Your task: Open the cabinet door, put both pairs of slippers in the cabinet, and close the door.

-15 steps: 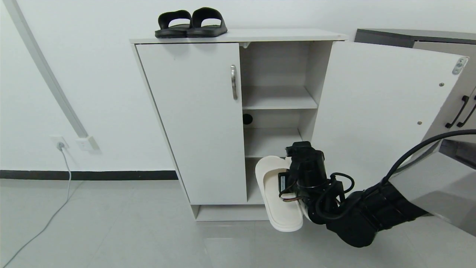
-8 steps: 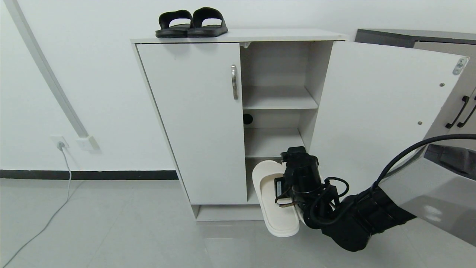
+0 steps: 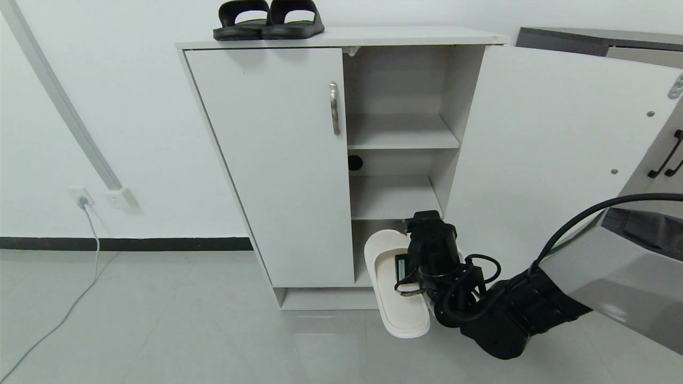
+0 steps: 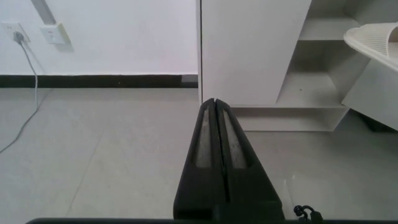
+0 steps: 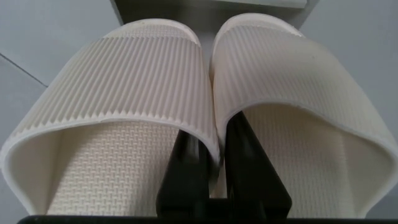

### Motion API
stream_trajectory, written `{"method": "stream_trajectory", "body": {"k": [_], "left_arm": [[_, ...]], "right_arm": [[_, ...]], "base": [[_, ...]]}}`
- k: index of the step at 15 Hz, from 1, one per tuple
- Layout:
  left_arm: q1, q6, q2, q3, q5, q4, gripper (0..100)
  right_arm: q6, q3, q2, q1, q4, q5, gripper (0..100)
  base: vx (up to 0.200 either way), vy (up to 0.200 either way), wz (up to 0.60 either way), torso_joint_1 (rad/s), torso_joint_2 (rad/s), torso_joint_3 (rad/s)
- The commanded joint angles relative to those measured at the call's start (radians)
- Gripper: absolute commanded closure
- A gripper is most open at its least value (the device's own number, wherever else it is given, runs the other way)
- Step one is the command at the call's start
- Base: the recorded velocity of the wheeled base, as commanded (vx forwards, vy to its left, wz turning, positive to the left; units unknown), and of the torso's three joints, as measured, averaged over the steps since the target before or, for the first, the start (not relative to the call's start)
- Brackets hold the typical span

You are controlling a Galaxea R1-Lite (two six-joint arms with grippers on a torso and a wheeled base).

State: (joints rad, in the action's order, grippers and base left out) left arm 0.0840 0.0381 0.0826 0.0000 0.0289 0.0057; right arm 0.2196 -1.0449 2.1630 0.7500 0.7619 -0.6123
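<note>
Right gripper (image 5: 213, 163) pinches 2 white slippers (image 3: 396, 290) by adjoining inner edges, toes toward open cabinet (image 3: 277, 160), so both load as 1 pair; left gripper (image 4: 215, 118) pressed together.

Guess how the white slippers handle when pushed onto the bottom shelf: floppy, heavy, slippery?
Probably light: the right gripper holds both white slippers by their inner strap edges alone. Likely fairly stiff foam: the soles stick out in front of the cabinet without visible sag. Ribbed straps and textured footbeds suggest they won't slip easily.
</note>
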Motion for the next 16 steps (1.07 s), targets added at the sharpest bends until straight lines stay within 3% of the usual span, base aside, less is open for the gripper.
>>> {"method": "stream_trajectory", "body": {"k": [1, 9, 12, 16], "left_arm": [[0.0, 0.0, 0.005, 0.0, 0.0, 0.0, 100], [-0.003, -0.001, 0.003, 0.0, 0.0, 0.0, 100], [-0.01, -0.001, 0.002, 0.0, 0.0, 0.0, 100], [-0.084, -0.001, -0.083, 0.0, 0.0, 0.0, 100]], "right_arm": [[0.0, -0.004, 0.006, 0.0, 0.0, -0.001, 100], [-0.019, -0.027, 0.024, 0.002, 0.05, -0.049, 100], [-0.074, -0.021, 0.014, 0.0, 0.152, -0.056, 100], [-0.259, 0.039, 0.012, -0.004, 0.416, -0.067, 100]], "base": [[0.0, 0.0, 0.0, 0.002, 0.01, -0.178], [0.0, 0.0, 0.0, 0.002, 0.0, -0.196], [0.0, 0.0, 0.0, -0.001, 0.0, -0.196], [0.0, 0.0, 0.0, 0.005, 0.0, -0.199]]}}
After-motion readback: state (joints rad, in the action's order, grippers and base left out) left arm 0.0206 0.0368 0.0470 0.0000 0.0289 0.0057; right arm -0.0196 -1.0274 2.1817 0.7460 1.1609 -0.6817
